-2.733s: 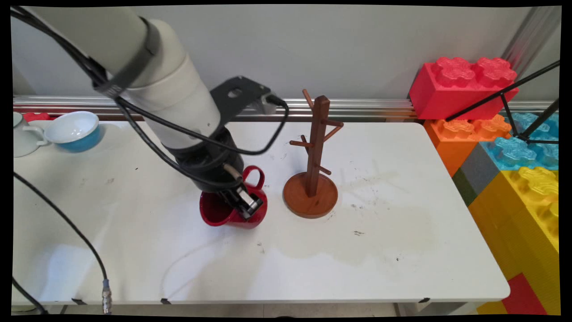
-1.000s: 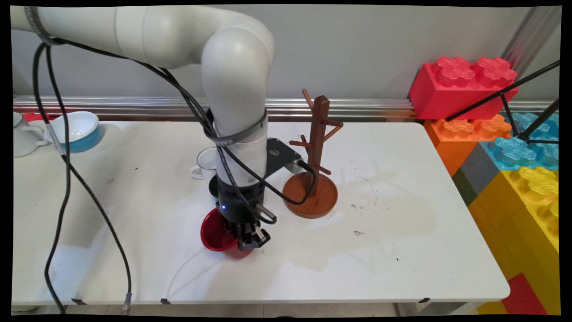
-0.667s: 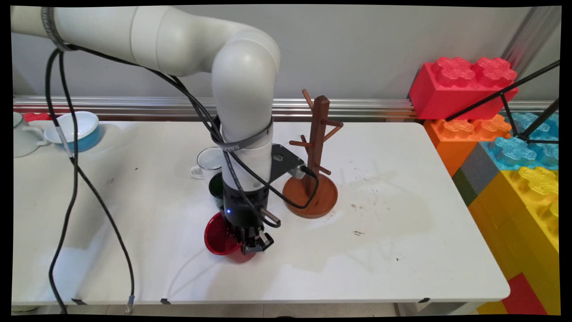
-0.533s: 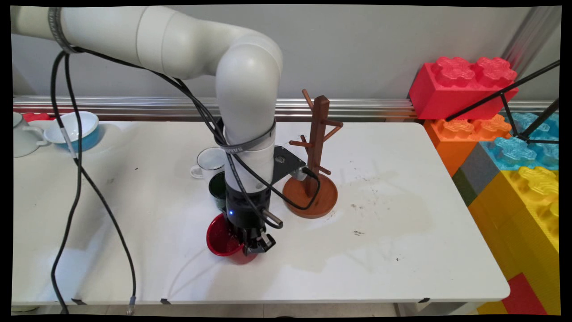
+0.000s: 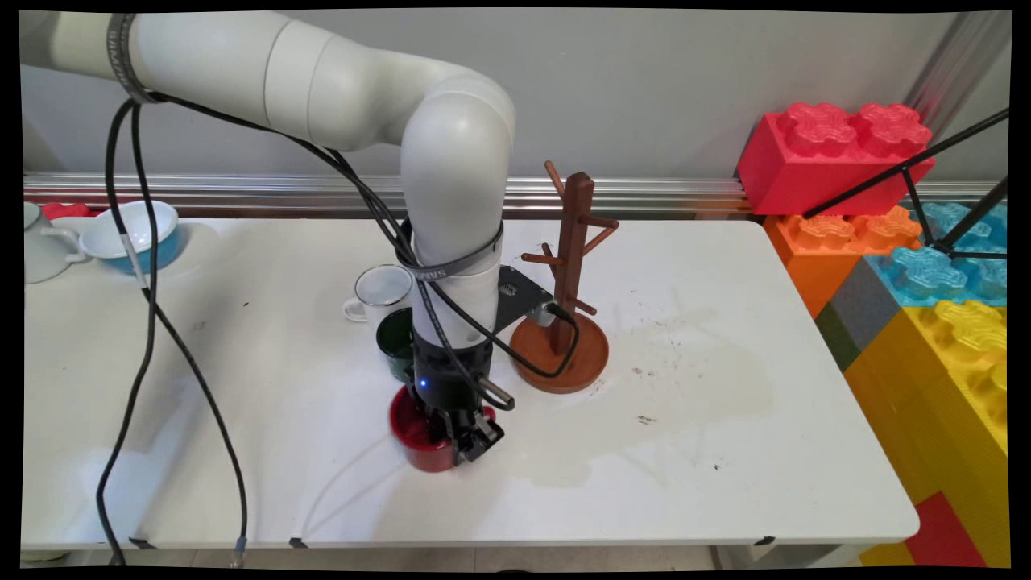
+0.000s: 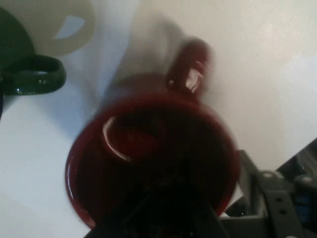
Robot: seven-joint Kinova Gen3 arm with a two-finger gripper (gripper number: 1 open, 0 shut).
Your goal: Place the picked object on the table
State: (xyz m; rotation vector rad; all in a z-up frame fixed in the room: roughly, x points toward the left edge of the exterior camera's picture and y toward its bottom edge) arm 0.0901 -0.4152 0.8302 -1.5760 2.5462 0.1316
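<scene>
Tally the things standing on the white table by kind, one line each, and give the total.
Mugs: 4, namely red mug at the end effector, green mug, white mug, pale mug at the left edge.
Bowls: 1, the blue bowl.
Mug trees: 1, the wooden mug tree.
Total: 6.

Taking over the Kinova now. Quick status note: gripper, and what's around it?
Gripper: jaws open at the rim of the red mug, one inside, one outside.
Red mug: upright, standing on the near-centre of the table. In the hand view its handle points away from the jaws.
Close behind it: green mug, then white mug.
To the right of these: wooden mug tree, no mugs on its pegs.
Far left: blue bowl.
</scene>
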